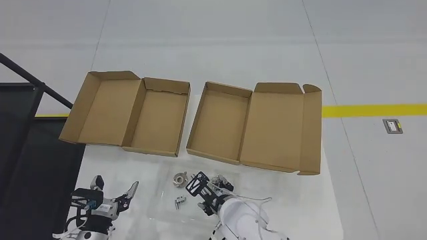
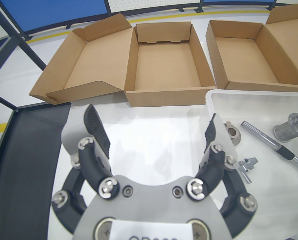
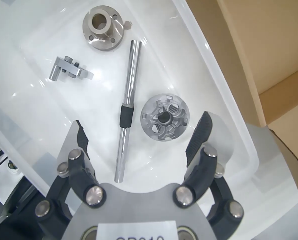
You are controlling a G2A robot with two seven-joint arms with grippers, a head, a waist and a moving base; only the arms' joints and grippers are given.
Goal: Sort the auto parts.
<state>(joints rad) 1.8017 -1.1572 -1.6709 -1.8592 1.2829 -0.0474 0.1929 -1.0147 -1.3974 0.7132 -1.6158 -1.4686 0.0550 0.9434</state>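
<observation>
I hold the right gripper (image 3: pixel 143 123) spread over the ribbed hub (image 3: pixel 163 118) in the clear bin (image 3: pixel 210 58), apparently for pickup; the left gripper (image 2: pixel 151 114) hangs open beside the bin.

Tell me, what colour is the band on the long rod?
Black band on a silver rod; clearest in the right wrist view.

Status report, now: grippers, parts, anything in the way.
Left gripper open, over table beside clear bin. Right gripper open, above rod and hub in bin. Flange, bracket there too; cardboard boxes hold no parts. Nothing blocking.
</observation>
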